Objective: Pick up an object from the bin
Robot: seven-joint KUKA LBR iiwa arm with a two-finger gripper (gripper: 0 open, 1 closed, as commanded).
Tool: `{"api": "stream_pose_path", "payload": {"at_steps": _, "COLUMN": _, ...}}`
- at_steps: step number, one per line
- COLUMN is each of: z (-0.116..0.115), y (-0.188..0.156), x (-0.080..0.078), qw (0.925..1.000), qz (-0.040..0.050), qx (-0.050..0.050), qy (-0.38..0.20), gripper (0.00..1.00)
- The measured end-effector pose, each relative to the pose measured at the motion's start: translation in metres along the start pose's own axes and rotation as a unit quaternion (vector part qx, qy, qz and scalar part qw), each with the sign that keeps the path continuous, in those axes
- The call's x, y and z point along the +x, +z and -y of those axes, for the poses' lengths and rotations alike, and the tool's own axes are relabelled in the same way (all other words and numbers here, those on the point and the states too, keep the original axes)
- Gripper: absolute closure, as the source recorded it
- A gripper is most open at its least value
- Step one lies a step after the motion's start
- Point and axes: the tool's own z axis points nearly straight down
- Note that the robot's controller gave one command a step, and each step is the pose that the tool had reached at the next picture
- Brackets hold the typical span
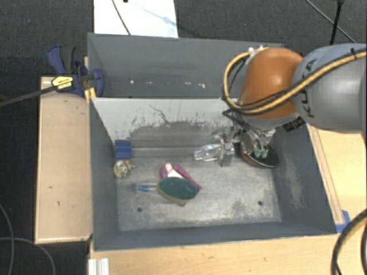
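My gripper (245, 141) hangs low at the right of the bin, under the arm's orange dome. A dark oval thing with a reddish rim (265, 158) lies right below it on the bin floor. Just to its left lies a clear plastic piece (207, 152), close to or touching the gripper's metal parts; I cannot tell which. Nothing shows as held.
Near the bin's middle lie a brush with a dark green oval head (178, 189) and clear bluish handle, and a pink and white thing (180, 173) against it. A blue block (122, 149) and a small speckled ball (122, 168) sit at the left wall.
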Motion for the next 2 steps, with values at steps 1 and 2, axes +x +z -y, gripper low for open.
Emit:
{"api": "stream_pose_path", "payload": {"at_steps": 1, "z": 0.000, "y": -0.025, "x": -0.002, "qw": 1.0000, "qz": -0.0019, "qx": 0.000, "qy": 0.001, "gripper": 1.00}}
{"api": "stream_pose_path", "payload": {"at_steps": 2, "z": 0.000, "y": -0.041, "x": -0.004, "qw": 1.0000, "qz": -0.0015, "qx": 0.000, "qy": 0.002, "gripper": 1.00}}
